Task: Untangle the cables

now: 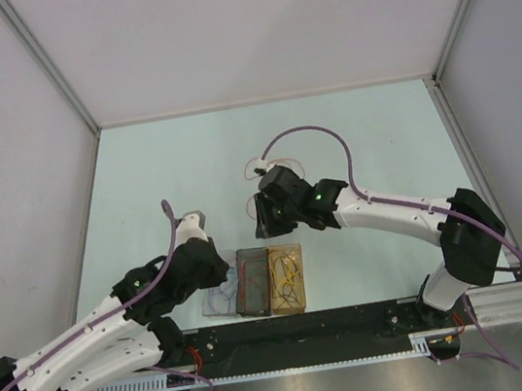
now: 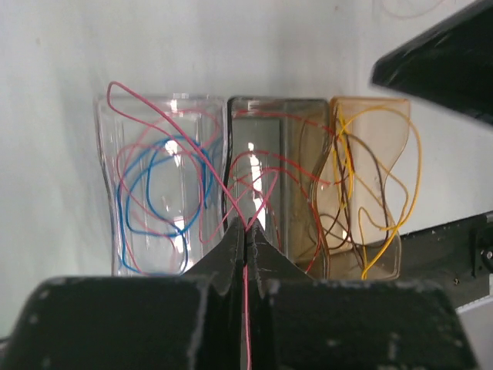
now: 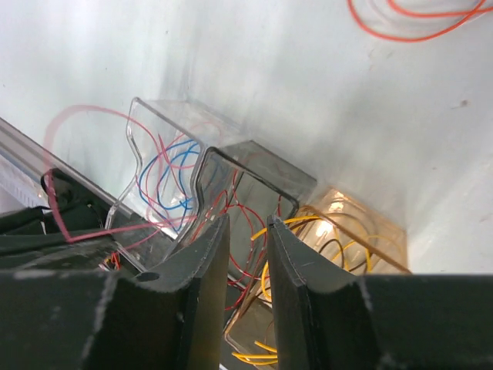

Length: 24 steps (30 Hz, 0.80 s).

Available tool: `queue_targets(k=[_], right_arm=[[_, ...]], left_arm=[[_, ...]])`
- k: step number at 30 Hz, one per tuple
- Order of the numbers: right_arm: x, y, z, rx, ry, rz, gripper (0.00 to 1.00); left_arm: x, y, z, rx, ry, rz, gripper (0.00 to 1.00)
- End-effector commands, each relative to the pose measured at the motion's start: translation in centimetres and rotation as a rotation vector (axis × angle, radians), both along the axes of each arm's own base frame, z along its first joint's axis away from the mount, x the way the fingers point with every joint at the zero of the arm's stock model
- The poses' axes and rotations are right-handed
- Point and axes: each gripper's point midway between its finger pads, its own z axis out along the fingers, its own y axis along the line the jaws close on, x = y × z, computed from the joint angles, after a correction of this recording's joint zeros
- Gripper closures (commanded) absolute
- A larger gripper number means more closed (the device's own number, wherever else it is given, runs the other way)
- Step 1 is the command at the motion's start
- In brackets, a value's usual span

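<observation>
The cables (image 2: 231,181) lay in three little boxes (image 1: 255,285). The boxes sat side by side at the near edge of the table (image 1: 187,157), between my two arms. A blue wire (image 2: 119,196) and a pink-red wire (image 2: 199,150) curled in the clear box (image 2: 104,193). A red wire (image 2: 262,158) looped in the grey box (image 2: 262,104) in the middle. A yellow wire (image 2: 418,162) and a brown wire (image 2: 383,185) twisted in the amber box (image 2: 370,104). One orange wire (image 3: 400,38) lay by itself out on the table, well apart from the boxes.

My left gripper (image 2: 246,231) was pinched tight on the pink-red wire (it ran right up through the middle of the pinch), above the clear box, by the grey box. My right gripper (image 3: 248,231) hung above the boxes. Its jaws were a little way apart, and nothing was in them.
</observation>
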Motion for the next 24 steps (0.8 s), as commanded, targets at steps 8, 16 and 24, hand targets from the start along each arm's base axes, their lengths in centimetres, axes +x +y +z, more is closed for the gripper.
queue_targets(k=[8,16,24], right_arm=[[1.6,-0.4,4.2,0.078,-0.081,0.008,0.69],[0.8,0.5,4.1,0.111,-0.063,0.047,0.69],[-1.0,1.7,3.7,0.116,-0.049,0.102,0.69]], left_arm=[[-4.1,2.1,-5.3,0.039,0.221,0.125,1.00],[-2.5,2.8,-5.5,0.123,0.187,0.200,1.00],[0.3,4.0,-5.8,0.096,0.164,0.257,1.00]])
